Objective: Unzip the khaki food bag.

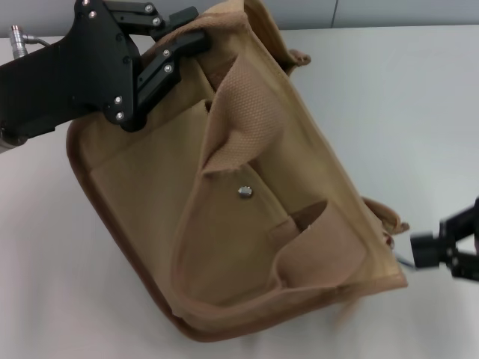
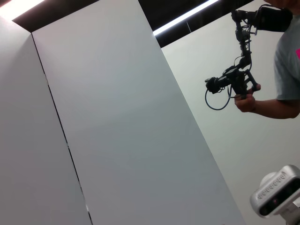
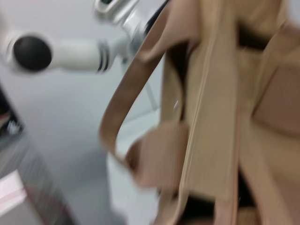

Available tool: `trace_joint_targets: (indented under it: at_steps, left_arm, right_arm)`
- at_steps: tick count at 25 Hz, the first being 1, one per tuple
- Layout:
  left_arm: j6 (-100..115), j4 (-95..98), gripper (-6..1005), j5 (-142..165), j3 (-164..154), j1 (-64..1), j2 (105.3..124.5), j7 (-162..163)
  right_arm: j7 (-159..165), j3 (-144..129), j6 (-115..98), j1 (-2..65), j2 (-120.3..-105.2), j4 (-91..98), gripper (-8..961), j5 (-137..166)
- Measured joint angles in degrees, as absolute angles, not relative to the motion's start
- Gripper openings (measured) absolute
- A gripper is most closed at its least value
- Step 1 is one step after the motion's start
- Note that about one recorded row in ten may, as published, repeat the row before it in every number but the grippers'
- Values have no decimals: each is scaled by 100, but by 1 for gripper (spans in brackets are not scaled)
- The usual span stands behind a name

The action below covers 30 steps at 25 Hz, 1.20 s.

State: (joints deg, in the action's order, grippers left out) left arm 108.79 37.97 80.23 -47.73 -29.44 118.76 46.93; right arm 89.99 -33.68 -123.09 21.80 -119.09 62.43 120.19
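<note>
Bag [image 1: 247, 202] lying tilted on table [image 1: 419, 112], snap pocket up. Left gripper [image 1: 196, 28] at bag's far top corner, fingers narrow, apparently pinching fabric. Right gripper [image 1: 441, 250] just beside bag's near corner; fingers closed. Likely step: right gripper drawing zipper pull, left holding bag. Next: right gripper letting go of pull. Right wrist view alone showing top edge and handle [image 3: 126, 112] close; left wrist view showing only room.

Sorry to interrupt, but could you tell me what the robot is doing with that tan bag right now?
The khaki food bag lies tilted on the white table, pocket side and metal snap facing up. The left tool is at the bag's far top corner, its fingers closed on the fabric edge there. The right tool sits at the bag's other end, just beside the near corner; it seems to grip the zipper pull. The zipper pull shows between that corner and the right tool.
</note>
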Motion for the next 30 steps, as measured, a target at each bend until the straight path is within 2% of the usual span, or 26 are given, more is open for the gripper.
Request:
trace_joint_targets:
  at_steps: [5,10,13,20,26,30]
  left_arm:
    - [10890,3731,4,7922,-4773,-2923,11891,4648]
    - [10922,3529,1,7773,-4771,-2949,11870,4520]
    - [10926,3551,-1,7772,-4771,-2950,11870,4537]
    - [10957,3559,-1,7768,-4767,-2942,11865,4540]
    - [11074,3434,30,7215,-4760,-2770,11876,4243]
    - [11094,3021,51,6477,-4702,-2493,11859,4056]
  right_arm:
    - [9100,-2709,-12243,2247,-11887,6083,17,11637]
    - [8779,-2292,-11487,2077,-11707,6091,216,11670]
    - [8616,-2317,-11264,2053,-11689,6080,363,11842]
    - [8327,-2588,-10508,2320,-11906,5989,656,12825]
    - [8156,-2691,-10477,2481,-11931,5484,790,12319]
    - [7711,-2998,-10297,2661,-11932,4744,789,11680]
